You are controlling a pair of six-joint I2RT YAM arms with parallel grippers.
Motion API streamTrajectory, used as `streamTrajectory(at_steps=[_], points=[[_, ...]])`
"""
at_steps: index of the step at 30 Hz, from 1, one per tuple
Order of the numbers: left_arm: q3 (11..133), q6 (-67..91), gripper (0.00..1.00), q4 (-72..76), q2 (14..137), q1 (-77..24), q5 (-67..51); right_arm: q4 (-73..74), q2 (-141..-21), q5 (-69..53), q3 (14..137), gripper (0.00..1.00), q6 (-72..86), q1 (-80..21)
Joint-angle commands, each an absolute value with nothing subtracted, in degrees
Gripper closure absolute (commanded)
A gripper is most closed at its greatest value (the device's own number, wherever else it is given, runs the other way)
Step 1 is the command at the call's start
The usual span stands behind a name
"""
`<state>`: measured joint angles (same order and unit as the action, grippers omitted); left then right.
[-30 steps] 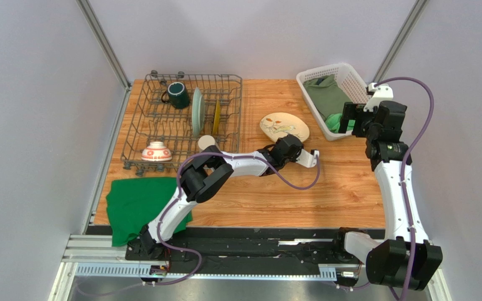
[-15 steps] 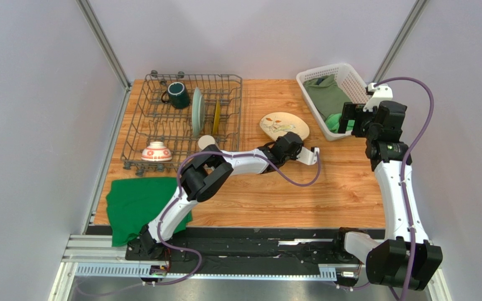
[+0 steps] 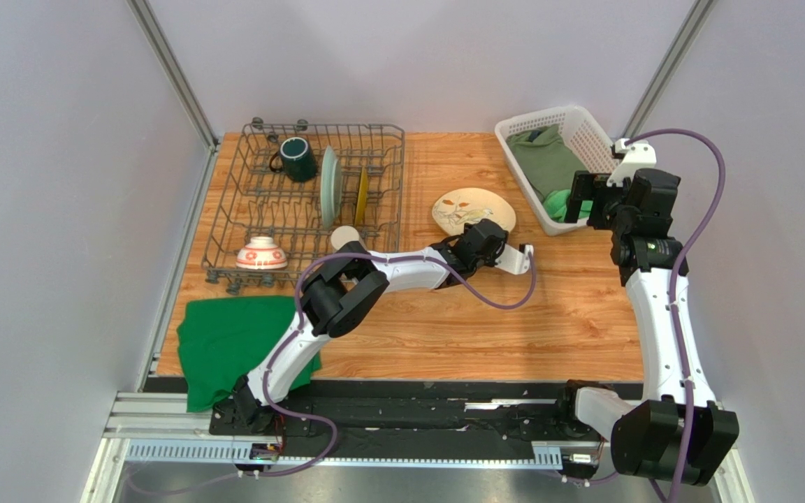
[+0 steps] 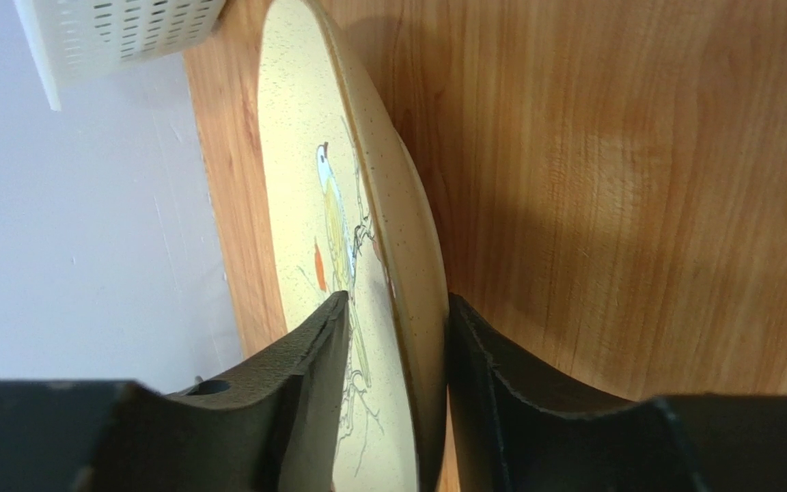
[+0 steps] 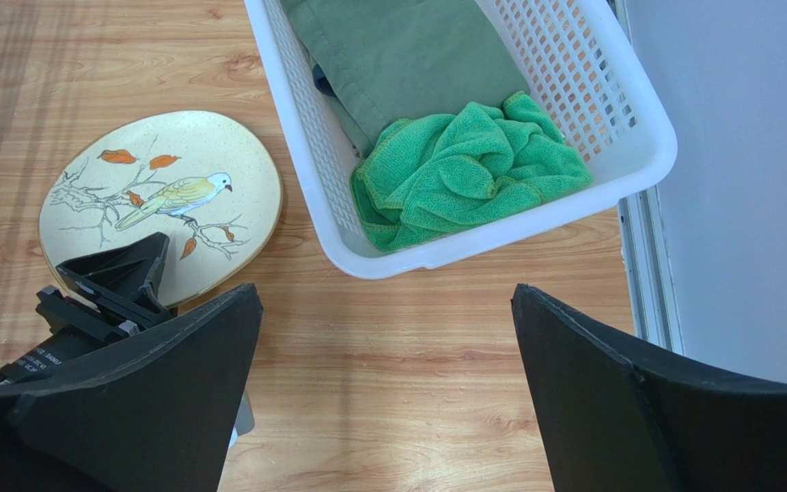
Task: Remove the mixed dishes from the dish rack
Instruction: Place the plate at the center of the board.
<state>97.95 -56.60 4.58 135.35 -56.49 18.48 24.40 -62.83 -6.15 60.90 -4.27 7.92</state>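
**Top view.** My left claw [image 3: 470,234] reaches to the bird-painted yellow patterned plate [image 3: 477,208]. The plate lies flat on the table [image 3: 543,314] near its far edge, between the dish rack [image 3: 354,128] at the far left corner and the white basket [image 3: 539,115] at the far right corner. My right claw [image 3: 583,199] hovers spread wide and empty above the basket's near rim. In the rack I count one dark green mug [image 3: 296,158], one pale teal plate [image 3: 329,187] on edge, one thin yellow dish [image 3: 361,196] on edge beside it, one beige cup [image 3: 345,237] and one red-and-white bowl [image 3: 261,253]. That makes five pieces in, one out. One dark green cloth [image 3: 230,337] drapes the near left corner.

**Left wrist view.** My jaws straddle the plate's rim, one finger on the painted face and one on the underside, next to the wood. Whether they pinch or are open I cannot tell (the gaps are too thin to read). Judged step: picking the plate up. To do it well, I should seat the rim between the jaws, then close them and lift slowly, so neither finger drags or tips the rim.

**Right wrist view.** One plate sits just beside the basket's wall. Two cloths lie in the basket, one olive cloth [image 5: 408,51] and one bright green cloth [image 5: 469,169]
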Motion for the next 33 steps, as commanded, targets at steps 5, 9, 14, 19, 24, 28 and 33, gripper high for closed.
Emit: streamTrajectory(at_steps=[5,9,14,19,24,28,33], points=[[99.9,-54.0,0.45,1.4,131.5,-56.3,16.7,21.6,-61.0,-7.2,61.2,0.01,-3.9,8.2],[99.8,-52.7,0.43,-3.6,129.6,-56.4,14.6,21.7,-60.9,-7.4,61.3,0.01,-3.8,8.2],[99.8,-51.4,0.41,-8.7,127.8,-56.5,12.3,21.7,-60.6,-7.6,61.2,0.01,-3.7,8.2],[99.9,-49.7,0.41,-13.1,125.5,-56.6,9.6,21.7,-60.4,-8.0,61.2,0.01,-3.6,8.3],[99.8,-47.0,0.4,-16.7,122.2,-56.8,7.5,21.8,-60.3,-8.4,61.2,0.01,-3.4,8.3],[99.7,-42.7,0.4,-19.2,117.9,-56.7,5.7,21.8,-60.2,-8.8,61.3,0.01,-3.5,8.3],[97.6,-36.0,0.4,-20.9,109.1,-56.3,5.2,21.9,-59.9,-9.1,61.3,0.01,-3.3,8.3]])
